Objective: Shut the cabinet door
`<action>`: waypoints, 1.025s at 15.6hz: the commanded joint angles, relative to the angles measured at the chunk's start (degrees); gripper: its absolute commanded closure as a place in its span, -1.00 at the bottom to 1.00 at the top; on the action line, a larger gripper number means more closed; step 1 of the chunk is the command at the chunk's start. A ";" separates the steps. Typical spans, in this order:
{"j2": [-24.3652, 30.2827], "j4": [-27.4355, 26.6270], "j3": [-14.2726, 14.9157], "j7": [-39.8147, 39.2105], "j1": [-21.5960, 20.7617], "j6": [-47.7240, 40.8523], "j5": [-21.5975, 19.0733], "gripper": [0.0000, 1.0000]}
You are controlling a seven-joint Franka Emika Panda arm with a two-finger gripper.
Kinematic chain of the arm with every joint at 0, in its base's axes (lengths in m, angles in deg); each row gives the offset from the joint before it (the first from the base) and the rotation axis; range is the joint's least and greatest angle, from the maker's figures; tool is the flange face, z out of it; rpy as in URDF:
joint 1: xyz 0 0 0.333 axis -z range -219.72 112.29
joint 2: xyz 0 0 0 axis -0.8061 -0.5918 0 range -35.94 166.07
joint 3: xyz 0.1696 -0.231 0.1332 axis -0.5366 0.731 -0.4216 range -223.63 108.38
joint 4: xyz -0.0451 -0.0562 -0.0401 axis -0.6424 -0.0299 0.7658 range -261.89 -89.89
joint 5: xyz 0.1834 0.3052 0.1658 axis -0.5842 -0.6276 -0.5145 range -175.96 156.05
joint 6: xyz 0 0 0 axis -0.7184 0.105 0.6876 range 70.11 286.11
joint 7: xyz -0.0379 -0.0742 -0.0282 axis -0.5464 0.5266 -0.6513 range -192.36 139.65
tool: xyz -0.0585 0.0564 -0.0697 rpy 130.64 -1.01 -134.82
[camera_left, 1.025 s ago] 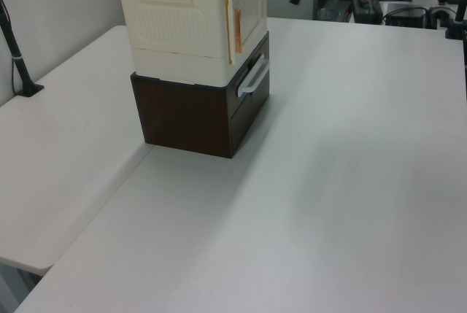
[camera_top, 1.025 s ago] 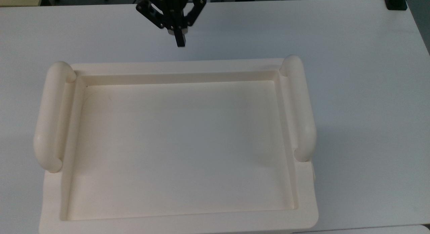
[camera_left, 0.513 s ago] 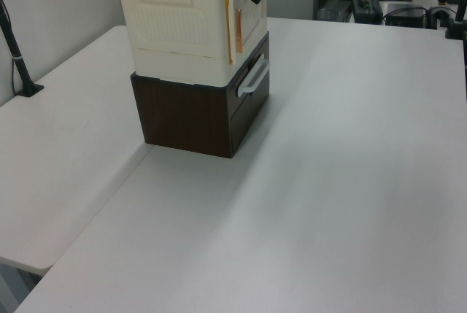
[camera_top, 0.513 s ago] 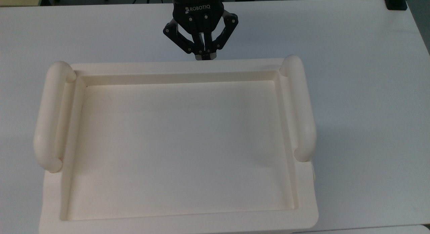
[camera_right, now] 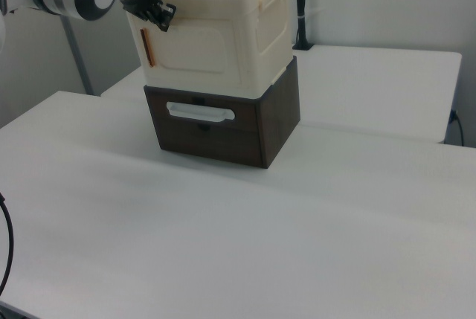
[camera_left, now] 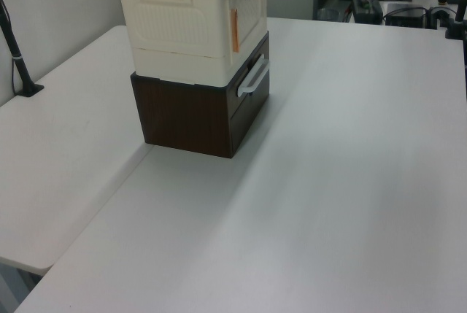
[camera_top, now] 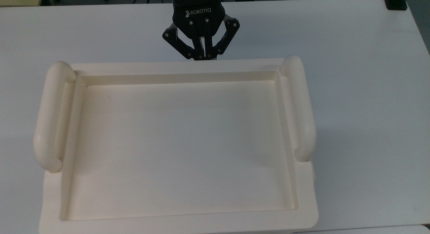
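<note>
While the cabinet door (camera_right: pixel 195 50) lies flat against the front of the cabinet (camera_right: pixel 223 33), with a copper strip down its edge at the right view's left, the gripper (camera_right: pixel 158 13) presses at that face's upper corner, its fingers clenched together on nothing. Beneath the cream cabinet stands a dark brown drawer unit (camera_right: pixel 223 127) with a pale handle (camera_right: pixel 199 114), and both rest on a white table (camera_right: pixel 297 230)
</note>
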 commanded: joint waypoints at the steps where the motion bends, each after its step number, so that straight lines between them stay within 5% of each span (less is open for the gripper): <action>1: -1.36 -0.33 -0.05 -0.94 0.16 3.82 1.06 1.00; 16: -2.95 -3.67 -0.05 -2.69 0.60 3.21 3.61 1.00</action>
